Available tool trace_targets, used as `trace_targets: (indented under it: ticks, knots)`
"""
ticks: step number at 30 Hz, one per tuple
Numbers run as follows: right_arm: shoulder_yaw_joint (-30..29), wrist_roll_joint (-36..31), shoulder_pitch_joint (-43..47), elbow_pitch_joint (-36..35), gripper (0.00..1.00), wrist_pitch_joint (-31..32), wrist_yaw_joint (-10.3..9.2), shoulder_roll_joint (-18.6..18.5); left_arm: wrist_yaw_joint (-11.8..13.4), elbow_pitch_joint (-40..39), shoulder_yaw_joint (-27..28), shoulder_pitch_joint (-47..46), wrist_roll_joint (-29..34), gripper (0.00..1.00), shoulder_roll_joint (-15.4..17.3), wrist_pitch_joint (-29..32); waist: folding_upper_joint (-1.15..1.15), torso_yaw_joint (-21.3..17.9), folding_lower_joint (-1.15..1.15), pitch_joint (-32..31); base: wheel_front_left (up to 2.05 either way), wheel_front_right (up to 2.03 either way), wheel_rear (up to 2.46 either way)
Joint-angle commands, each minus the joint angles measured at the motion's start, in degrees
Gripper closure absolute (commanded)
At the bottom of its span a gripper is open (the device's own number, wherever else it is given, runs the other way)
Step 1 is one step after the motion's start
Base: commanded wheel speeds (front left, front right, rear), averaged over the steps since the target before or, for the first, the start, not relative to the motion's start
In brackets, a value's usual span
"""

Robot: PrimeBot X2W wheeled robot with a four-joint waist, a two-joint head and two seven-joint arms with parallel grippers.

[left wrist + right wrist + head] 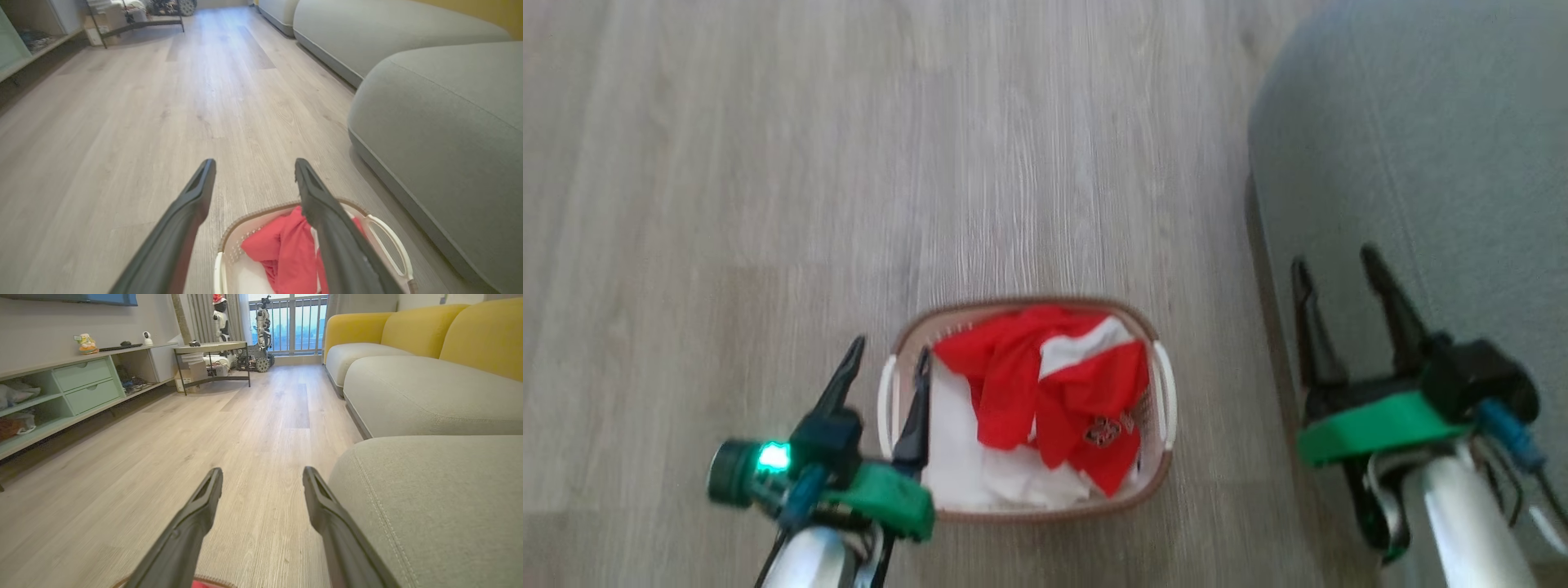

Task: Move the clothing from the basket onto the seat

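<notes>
You can see the basket (1029,304) standing on the wood floor (768,163). It is near the seat (1421,122) on the right but does not touch it. The red clothing (1013,384) lies crumpled inside the basket, mostly on the side nearer the seat, on top of a white sheet (952,445). Your left claw (889,349) is wide open and holds nothing. It hangs at the basket's left edge, with one finger over the floor and one over the basket. Your right claw (1333,259) is wide open too, and empty, over the seat's edge nearest the basket.
</notes>
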Motion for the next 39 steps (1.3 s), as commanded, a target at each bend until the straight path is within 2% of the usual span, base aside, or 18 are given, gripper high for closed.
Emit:
trace_targets:
  ticks: [1,15,22,28,30,37,38,39]
  knots:
    - [0.62,-0.46,-2.98,-2.5,0.0,-0.54,-0.01,-0.73,-0.6,-0.17,0.52,-3.85,0.68,0.0,-0.13,-0.78,0.0,-1.0,0.0,7.05,0.0,0.0,0.0]
    - [-3.72,-0.65,-14.91,-9.12,0.0,-0.54,-0.01,-0.73,-3.65,16.87,-9.24,-23.57,1.21,0.0,-0.17,-0.78,0.0,-4.99,0.0,26.47,0.0,0.0,0.0]
    - [-4.26,0.05,-18.0,-12.26,0.0,-0.54,-0.01,-0.73,-6.11,25.35,-12.48,-28.95,1.94,0.0,-0.18,-0.78,0.0,-7.0,0.0,31.92,0.0,0.0,0.0]
    - [-4.24,0.69,-19.21,-14.04,0.0,-0.54,-0.01,-0.73,-7.8,30.38,-14.41,-32.25,1.87,0.0,-0.18,-0.78,0.0,-8.18,0.0,34.25,0.0,0.0,0.0]
    - [-3.84,0.94,-19.53,-14.74,0.0,-0.54,-0.01,-0.73,-7.77,31.68,-14.78,-33.39,2.05,0.0,-0.13,-0.78,0.0,-8.8,0.0,34.96,0.0,0.0,0.0]
    - [-2.79,1.62,-20.15,-18.26,0.0,-0.54,-0.01,-0.73,-5.36,38.07,-13.87,-37.31,1.76,0.0,0.35,-0.78,0.0,-11.17,0.0,36.61,0.0,0.0,0.0]
    - [-2.72,1.7,-20.1,-18.54,0.0,-0.54,-0.01,-0.73,-5.32,38.86,-13.82,-37.82,1.6,0.18,0.33,-0.78,0.0,-11.36,0.0,36.66,0.0,0.0,0.0]
    - [-2.64,1.77,-20.04,-18.73,0.0,-0.54,-0.01,-0.73,-5.25,39.58,-13.79,-38.23,1.44,0.5,0.31,-0.78,0.0,-11.51,0.0,36.65,0.0,0.0,0.0]
